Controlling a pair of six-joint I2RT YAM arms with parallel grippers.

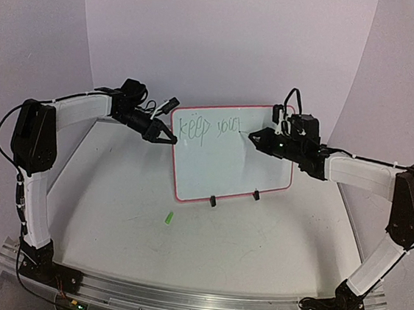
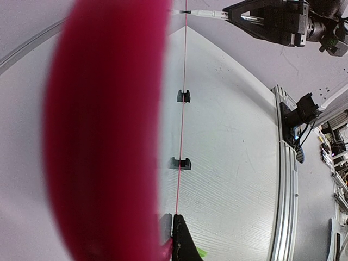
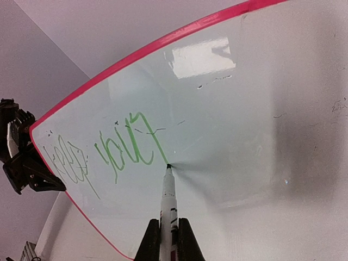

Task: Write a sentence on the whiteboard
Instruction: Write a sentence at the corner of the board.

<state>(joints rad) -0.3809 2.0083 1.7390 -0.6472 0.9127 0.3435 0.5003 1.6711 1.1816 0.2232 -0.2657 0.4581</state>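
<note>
The whiteboard (image 1: 233, 154) stands upright on two black clip feet at the table's middle, with a red-pink rim and green writing along its top. My left gripper (image 1: 166, 136) is shut on the board's left edge; in the left wrist view the rim (image 2: 109, 136) fills the left as a red blur and the board shows edge-on. My right gripper (image 1: 257, 139) is shut on a white marker (image 3: 168, 204). The marker's tip touches the board (image 3: 244, 109) at the end of the last green stroke.
A green marker cap (image 1: 168, 217) lies on the table in front of the board. The two clip feet (image 1: 212, 200) stand at the board's lower edge. A metal rail (image 1: 177, 300) runs along the near table edge.
</note>
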